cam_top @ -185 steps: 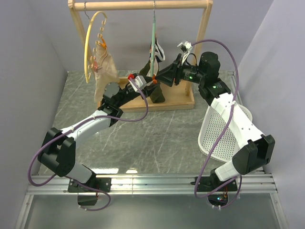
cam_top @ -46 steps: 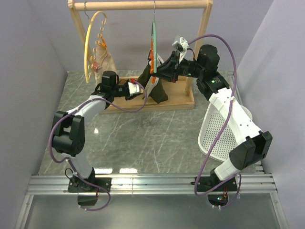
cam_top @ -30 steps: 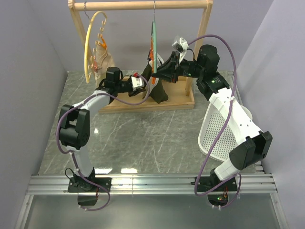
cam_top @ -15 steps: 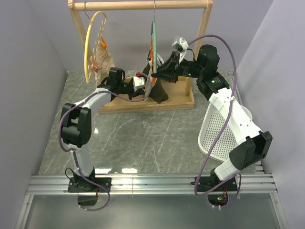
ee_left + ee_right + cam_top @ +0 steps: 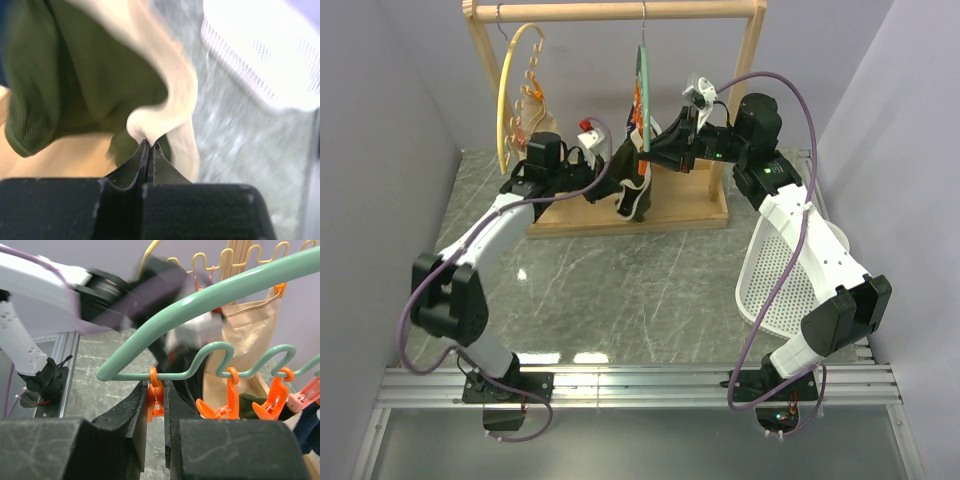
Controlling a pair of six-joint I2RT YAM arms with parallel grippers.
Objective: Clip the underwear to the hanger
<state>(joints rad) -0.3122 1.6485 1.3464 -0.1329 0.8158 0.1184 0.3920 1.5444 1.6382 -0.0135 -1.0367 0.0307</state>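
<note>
The olive-green underwear [image 5: 632, 195] with a tan waistband [image 5: 165, 95] hangs below the teal hanger [image 5: 642, 75], over the rack's base. My left gripper [image 5: 610, 165] is shut on a fold of the waistband [image 5: 149, 143], to the left of the hanger. My right gripper [image 5: 650, 152] is at the hanger's lower end. In the right wrist view it [image 5: 156, 400] is shut on the end orange clip [image 5: 155, 399], squeezing it from both sides. The teal hanger [image 5: 225, 287] carries more orange clips [image 5: 231, 397] to the right. The blurred left arm [image 5: 125, 295] lies behind the hanger.
A wooden rack [image 5: 620, 10] with a wooden base [image 5: 685, 215] stands at the back. A cream-yellow hanger [image 5: 505, 100] holds a beige garment [image 5: 542, 135] on its left. A white mesh basket [image 5: 790, 290] lies at the right, also in the left wrist view [image 5: 265, 55].
My left arm has swung outward and lowered its gripper, which is now shut on the underwear's waistband. My right gripper has stayed on the clip.
</note>
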